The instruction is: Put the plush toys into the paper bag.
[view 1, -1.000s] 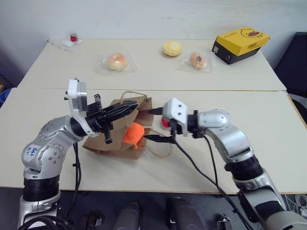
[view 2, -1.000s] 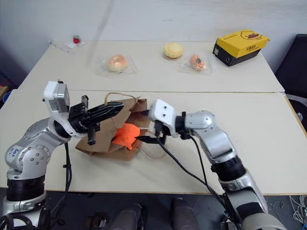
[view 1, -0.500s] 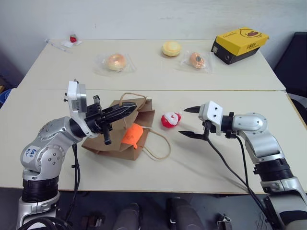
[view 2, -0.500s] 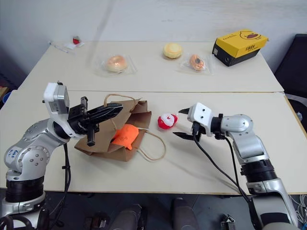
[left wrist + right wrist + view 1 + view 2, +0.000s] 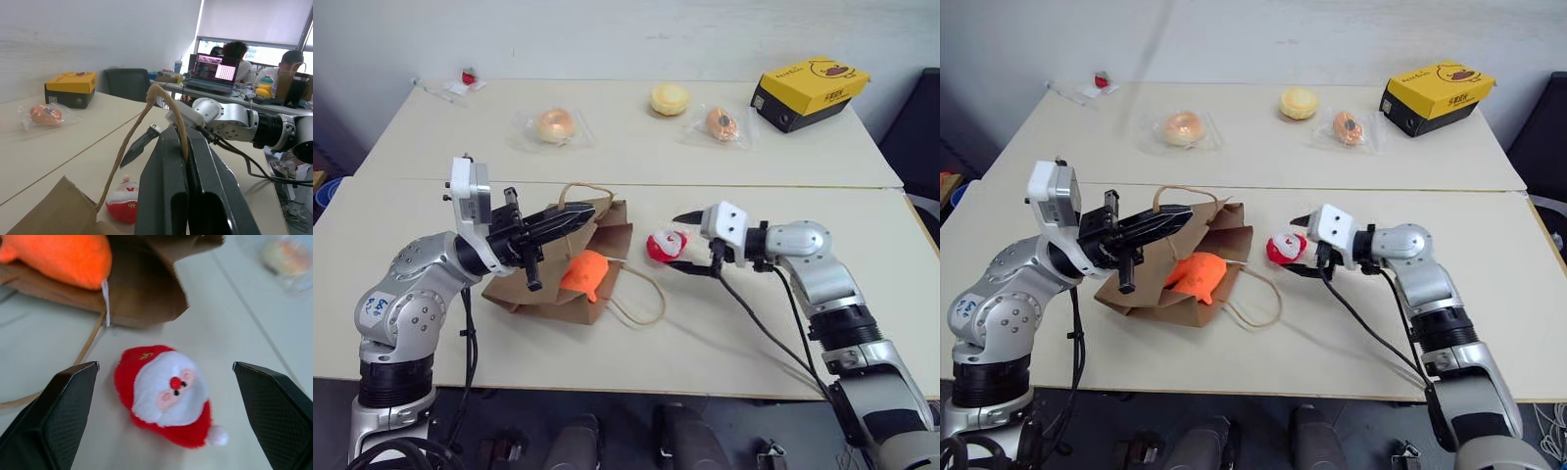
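1. Your right hand (image 5: 683, 243) has drawn back from the orange plush toy (image 5: 584, 274) and swung across to the red plush toy (image 5: 166, 394), which now lies between its spread fingers, untouched.
2. Your left hand (image 5: 570, 218) is clenched on a handle (image 5: 166, 105) of the paper bag (image 5: 612, 235), holding the mouth up; the orange toy sits at that mouth, just below this hand.
3. The step in hand looks like picking up the red toy off the counter (image 5: 724, 323).
4. Next, ease forward, close on it, then carry it to the bag mouth.
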